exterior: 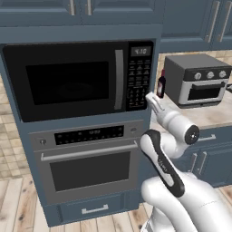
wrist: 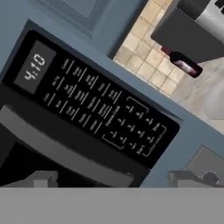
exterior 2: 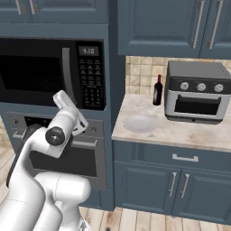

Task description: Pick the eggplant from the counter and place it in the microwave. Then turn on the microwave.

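Item: two-finger claw (wrist: 117, 178), jaws spread wide, holding nothing, poised just before the keypad (wrist: 100, 109) of the large black built-in microwave (exterior: 72, 81); glass door shut.

Step in hand: switching on, by my judgement. Next move: one fingertip pressed squarely on the start key.

Eggplant: likely behind the dark glass; heading and long axis cannot be told. Pale speckled stone counter (exterior 2: 180, 131) to the right.
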Robot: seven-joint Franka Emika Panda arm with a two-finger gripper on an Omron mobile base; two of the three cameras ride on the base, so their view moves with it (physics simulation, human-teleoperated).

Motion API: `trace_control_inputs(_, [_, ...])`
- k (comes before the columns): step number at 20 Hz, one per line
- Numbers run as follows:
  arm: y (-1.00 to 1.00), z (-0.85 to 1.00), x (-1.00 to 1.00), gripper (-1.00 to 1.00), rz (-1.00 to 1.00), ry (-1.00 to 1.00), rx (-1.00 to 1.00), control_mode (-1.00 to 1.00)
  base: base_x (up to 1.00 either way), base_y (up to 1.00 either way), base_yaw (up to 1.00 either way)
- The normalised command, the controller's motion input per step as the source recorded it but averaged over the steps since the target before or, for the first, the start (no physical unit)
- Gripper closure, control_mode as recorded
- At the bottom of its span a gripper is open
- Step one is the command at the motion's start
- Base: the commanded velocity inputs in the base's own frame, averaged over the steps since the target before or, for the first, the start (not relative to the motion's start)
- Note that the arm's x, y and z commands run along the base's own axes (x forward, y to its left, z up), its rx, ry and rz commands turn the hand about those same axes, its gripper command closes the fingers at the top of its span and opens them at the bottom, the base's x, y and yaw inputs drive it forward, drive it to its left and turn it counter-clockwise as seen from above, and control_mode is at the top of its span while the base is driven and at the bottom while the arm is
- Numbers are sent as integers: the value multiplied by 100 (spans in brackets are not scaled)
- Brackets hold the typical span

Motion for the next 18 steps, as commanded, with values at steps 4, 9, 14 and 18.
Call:
trace_control_inputs(4, [0, -7, -13, -100, 0, 5, 31, -100, 0, 0, 0])
trace_control_inputs(9, [-6, 0, -12, -100, -2, 1, 29, -100, 0, 0, 0])
trace_control_inputs(14, [-6, 0, -6, -100, -3, 0, 26, -100, 0, 0, 0])
trace_control_inputs(18, [-3, 0, -6, -100, -2, -4, 22, -100, 0, 0, 0])
